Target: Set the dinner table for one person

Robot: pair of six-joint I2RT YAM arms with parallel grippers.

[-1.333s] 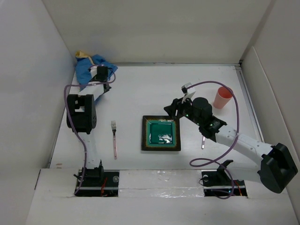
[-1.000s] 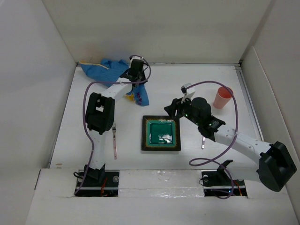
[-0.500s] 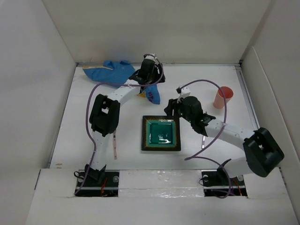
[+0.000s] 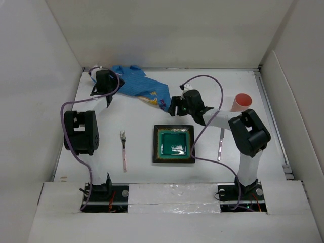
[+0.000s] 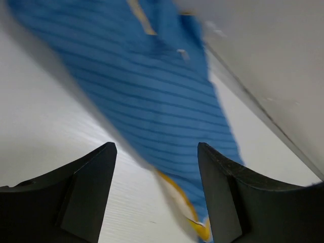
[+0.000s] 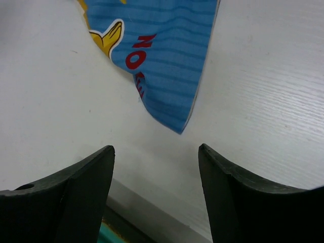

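Note:
The dinner table [image 4: 217, 83] is a white tabletop walled by white panels. A blue cartoon-printed placemat [image 4: 144, 88] lies loosely spread at the far left-centre. My left gripper [image 4: 105, 86] is at its left end, open and empty; the left wrist view shows the blurred cloth [image 5: 152, 86] past the left gripper [image 5: 156, 148]. My right gripper [image 4: 174, 106] hovers open just short of the placemat's near-right corner [image 6: 172, 96], holding nothing [image 6: 156, 148]. A square green plate [image 4: 174, 144] sits mid-table, a fork [image 4: 123, 149] to its left and another utensil [image 4: 220, 144] to its right.
A pink cup [image 4: 241, 102] stands at the right, behind the right arm's elbow. The plate's dark rim [image 6: 116, 230] shows just under the right fingers. White panels wall the back and both sides.
The left gripper dragged the placemat rightward, let go and swung back to the far-left corner. The placemat now lies spread out. The right gripper moved up-left toward its corner, opening wider.

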